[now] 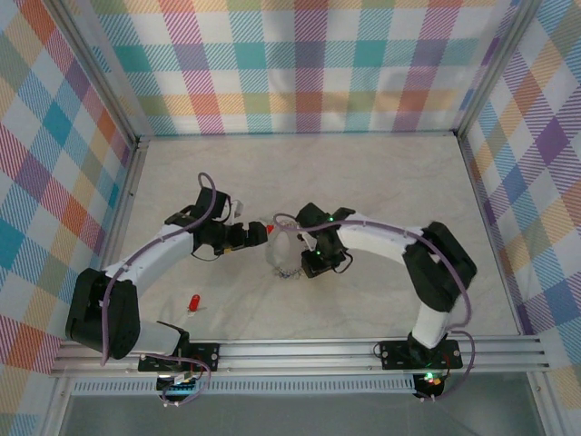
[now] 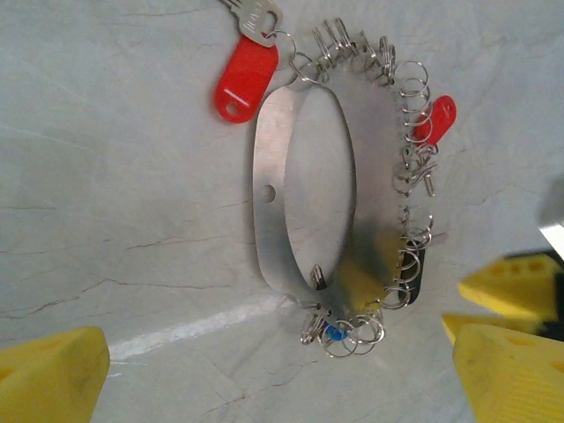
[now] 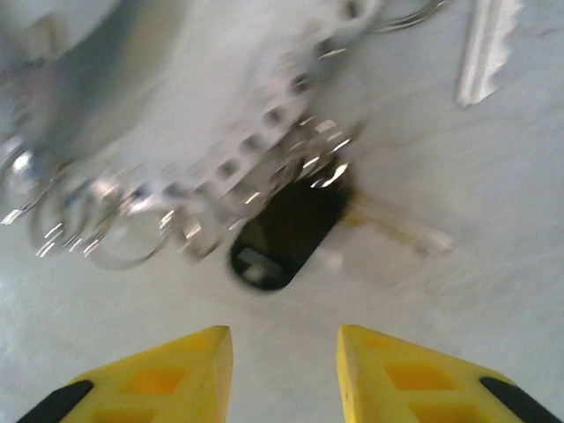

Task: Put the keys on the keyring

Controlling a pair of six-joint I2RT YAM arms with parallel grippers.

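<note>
The keyring (image 2: 264,185) is a pale metal band loop lying on the table, with several small split rings along its right side. On it hang a large red key tag (image 2: 247,75), a small red key (image 2: 436,119), a black key (image 2: 414,273) and a blue one (image 2: 333,333). My left gripper (image 2: 278,379) is open, its yellow fingertips (image 2: 48,379) wide apart just short of the loop. My right gripper (image 3: 285,370) is open too and holds nothing. The black key (image 3: 286,233) lies just ahead of it, beside the blurred keyring (image 3: 176,132). From above, the keyring (image 1: 284,252) lies between the left gripper (image 1: 257,232) and the right gripper (image 1: 300,269).
A loose red key (image 1: 193,302) tag lies on the marble-look table near the left arm's base. A silver key blade (image 3: 485,44) lies beyond the ring. Checked walls and an aluminium frame (image 1: 136,154) enclose the table. Another yellow fingertip (image 2: 511,282) shows at the right of the left wrist view.
</note>
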